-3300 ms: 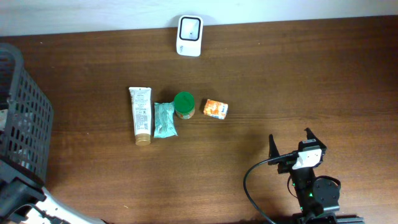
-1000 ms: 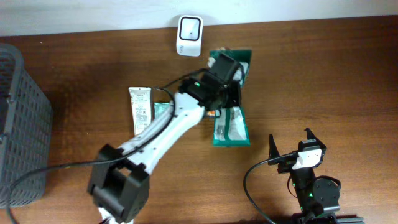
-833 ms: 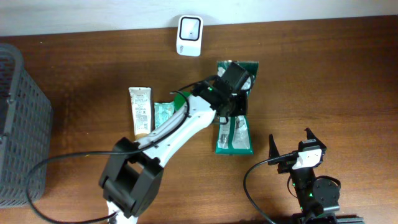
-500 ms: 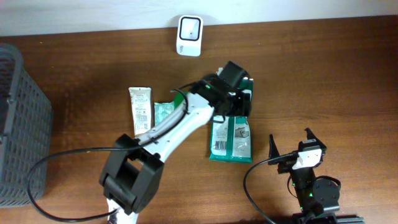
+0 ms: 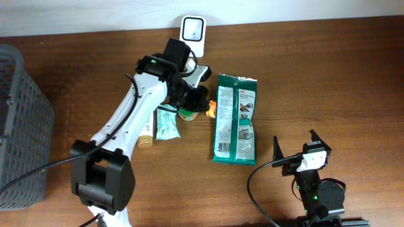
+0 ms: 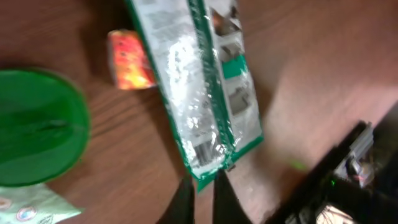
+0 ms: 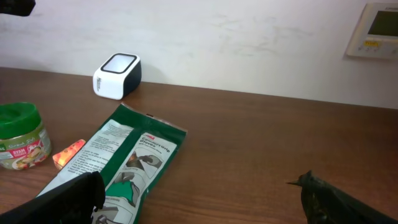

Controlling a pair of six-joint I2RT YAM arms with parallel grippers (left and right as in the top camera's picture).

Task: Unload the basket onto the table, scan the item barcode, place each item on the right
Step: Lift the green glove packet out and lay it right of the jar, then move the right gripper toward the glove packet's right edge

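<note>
Left fingers (image 6: pixel 185 199) closed, just beside green packet (image 6: pixel 205 93)

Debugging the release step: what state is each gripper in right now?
Left gripper: shut, holding nothing; the green bag lies flat on the table.
Right gripper: open, empty.

Bare wood is lying open between the pouch (image 5: pixel 235 118) and the scanner (image 5: pixel 192 28), and across the table's (image 5: pixel 341 75) right side. The left arm (image 5: pixel 126 120) is reaching over the tube (image 5: pixel 147 132), sachet (image 5: pixel 166 123) and jar (image 5: pixel 187 115), blocking access from above. An orange packet (image 6: pixel 129 60) is crowding the pouch's left edge. A basket (image 5: pixel 22 120) is walling off the far left.
</note>
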